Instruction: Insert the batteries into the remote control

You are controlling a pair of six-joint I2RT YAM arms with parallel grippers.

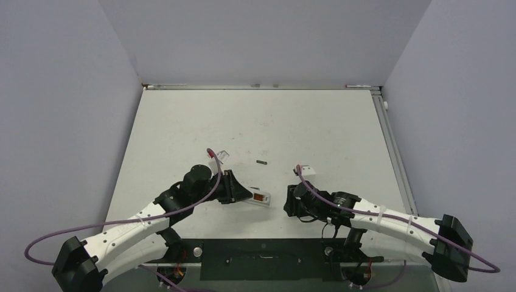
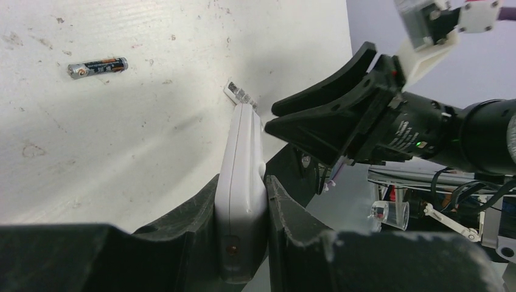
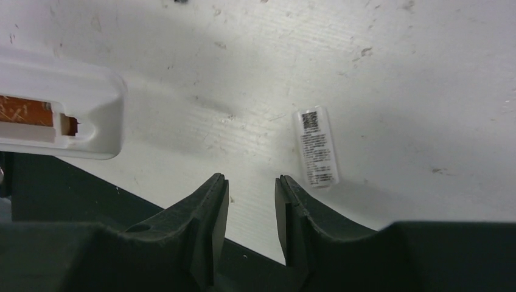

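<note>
We see a flat white table, its painted surface scuffed and dotted with small dark specks and scratches. A thin metal rail runs along its far and right edges. One slim dark cylindrical battery, with a copper-coloured band and a silver end, lies on its side near the middle of the table. Apart from it, nearer the arms' edge, a small white rounded plastic piece lies flat, printed with a square code and tiny text.
</note>
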